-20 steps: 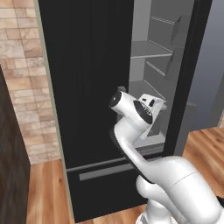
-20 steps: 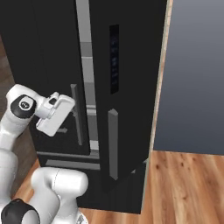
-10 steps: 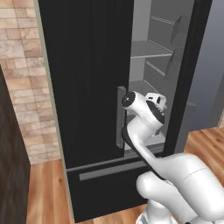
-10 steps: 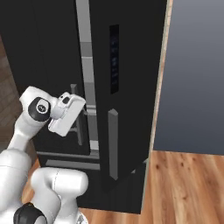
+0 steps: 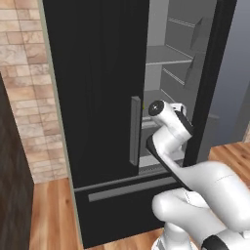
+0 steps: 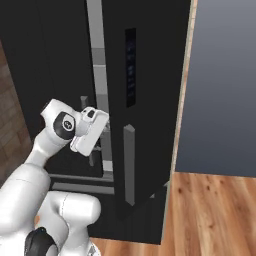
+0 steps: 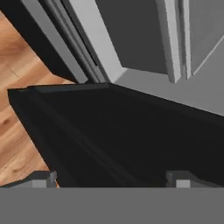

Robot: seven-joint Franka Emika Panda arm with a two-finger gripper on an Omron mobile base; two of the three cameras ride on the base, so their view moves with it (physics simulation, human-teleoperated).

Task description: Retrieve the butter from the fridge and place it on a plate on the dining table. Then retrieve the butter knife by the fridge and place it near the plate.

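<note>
- The left base view looks past the tall black double-door fridge [image 5: 97, 97] into its open right half: pale grey shelves [image 5: 168, 53] stepping back on the far side, with nothing I can make out lying on them.
- The right base view shows the fridge [image 6: 150, 100] from the other side as a closed-looking black face with a narrow dark control strip [image 6: 130, 67], a grey vertical bar handle [image 6: 129, 165] and a pale strip of the grey inside where the doors part.
- In the right base view the white arm's two-finger gripper [image 6: 100, 131] sits at that gap, pointing into it just left of the bar handle; its fingertips are hidden there.
- The hand view shows the two grey finger tips [image 7: 41, 178] far apart at the bottom edge, so the jaws stand wide, with nothing between them.
- Ahead of the finger tips in the hand view is a broad black panel of the fridge [image 7: 131, 140], grey liner and shelf edges beyond it, and wood floor to the left.
- The pale-yellow butter stick cannot be picked out on any shelf.
- In the left base view the left door's grey handle [image 5: 135, 131] stands just left of the arm's wrist [image 5: 168, 122], above the lower drawer [image 5: 127, 195].
- A tan brick wall [image 5: 24, 88] stands left of the fridge; a warm plank floor [image 6: 210, 210] runs along the near side, and a plain blue-grey wall [image 6: 225, 85] lies to the right.
</note>
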